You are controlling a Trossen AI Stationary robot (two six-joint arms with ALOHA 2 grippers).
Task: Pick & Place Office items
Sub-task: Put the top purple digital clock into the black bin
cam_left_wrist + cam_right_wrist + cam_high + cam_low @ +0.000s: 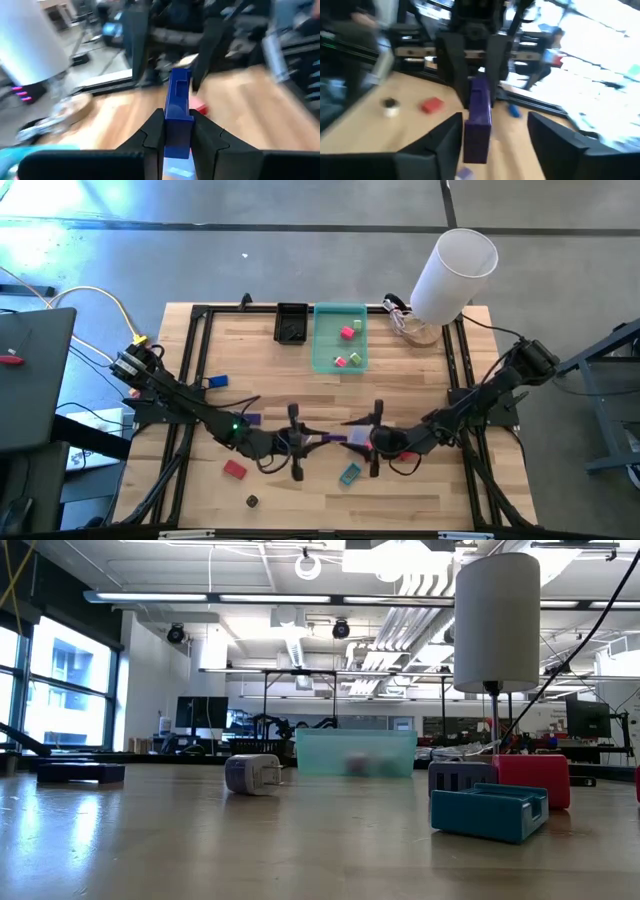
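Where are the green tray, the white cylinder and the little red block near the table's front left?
green tray [328, 362], high view, bare floor near its left wall.
white cylinder [452, 277], high view, middle of its side wall.
red block [235, 470], high view, centre of its top face.

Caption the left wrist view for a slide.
Left gripper shut on a blue-purple block, the opened right gripper facing it across the wooden table.

Both arms reach low toward the table's middle, wrists level, tips facing each other. The left gripper [178, 132] has its fingers clamped on a purple block [178, 107], while the right gripper [495, 132] stands with fingers spread wide either side of it.
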